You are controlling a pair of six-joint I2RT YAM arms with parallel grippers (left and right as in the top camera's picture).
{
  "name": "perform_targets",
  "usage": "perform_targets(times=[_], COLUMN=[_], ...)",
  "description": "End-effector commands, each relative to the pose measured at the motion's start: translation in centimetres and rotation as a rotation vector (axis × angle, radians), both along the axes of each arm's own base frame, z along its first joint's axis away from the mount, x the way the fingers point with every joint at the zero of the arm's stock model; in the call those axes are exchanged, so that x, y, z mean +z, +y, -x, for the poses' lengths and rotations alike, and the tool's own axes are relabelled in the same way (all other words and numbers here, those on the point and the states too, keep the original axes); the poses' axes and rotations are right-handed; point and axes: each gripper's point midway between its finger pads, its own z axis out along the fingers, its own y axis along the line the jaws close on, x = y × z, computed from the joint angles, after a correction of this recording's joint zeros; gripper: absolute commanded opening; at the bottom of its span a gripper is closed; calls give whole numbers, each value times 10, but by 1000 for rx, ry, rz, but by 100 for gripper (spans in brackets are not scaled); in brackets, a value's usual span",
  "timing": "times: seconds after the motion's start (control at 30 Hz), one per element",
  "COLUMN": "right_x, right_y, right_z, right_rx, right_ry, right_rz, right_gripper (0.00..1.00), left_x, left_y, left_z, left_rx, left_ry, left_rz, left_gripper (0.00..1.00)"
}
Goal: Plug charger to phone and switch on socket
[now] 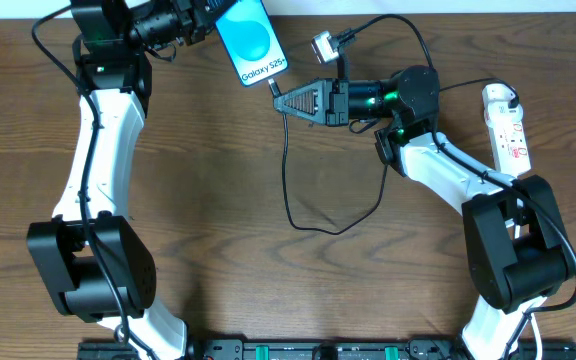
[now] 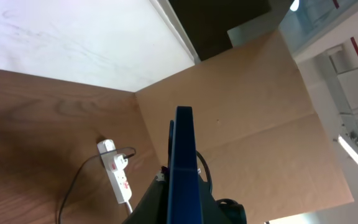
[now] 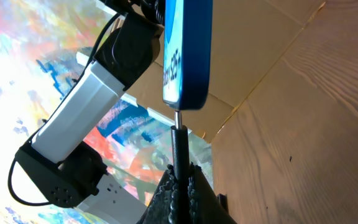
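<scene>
My right gripper [image 3: 180, 177] pinches the charger [image 3: 179, 140] near its tip for straight aim. Directly ahead, the tip meets the phone [image 3: 188, 50], which my left gripper [image 1: 208, 26] clamps aloft, port facing it. The socket [image 1: 506, 125] lies well behind on the surface [image 1: 268, 280].

Right wrist cam: charger plug [image 3: 178, 144] meets phone [image 3: 188, 50] bottom edge.
I see my right gripper [image 3: 179, 174] pinching the black charger plug upright, its thin tip touching the bottom edge of the blue phone, seen edge-on above; left arm [image 3: 86, 99] behind, wood table [image 3: 316, 124] at right.
</scene>
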Motion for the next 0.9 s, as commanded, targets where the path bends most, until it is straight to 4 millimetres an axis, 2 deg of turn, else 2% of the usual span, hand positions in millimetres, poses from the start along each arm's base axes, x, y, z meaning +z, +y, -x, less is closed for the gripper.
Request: perform_targets(times=[0.0, 0.2, 0.43, 0.87], right_x=[4, 5, 5, 5], right_y=[1, 2, 2, 2], right_z=[-3, -3, -3, -3], right_rx=[-18, -22, -25, -25], right_ry=[-25, -24, -23, -26], right_rz=[-14, -17, -18, -18], right_gripper=[1, 1, 1, 1], left_x=[18, 18, 18, 18], left_y=[-1, -1, -13, -23], left_z=[9, 8, 12, 15], left_rx=[-19, -18, -43, -66], left_ry=[-60, -59, -60, -60], left_rz=[-9, -8, -8, -7], left_gripper=[7, 6, 7, 7])
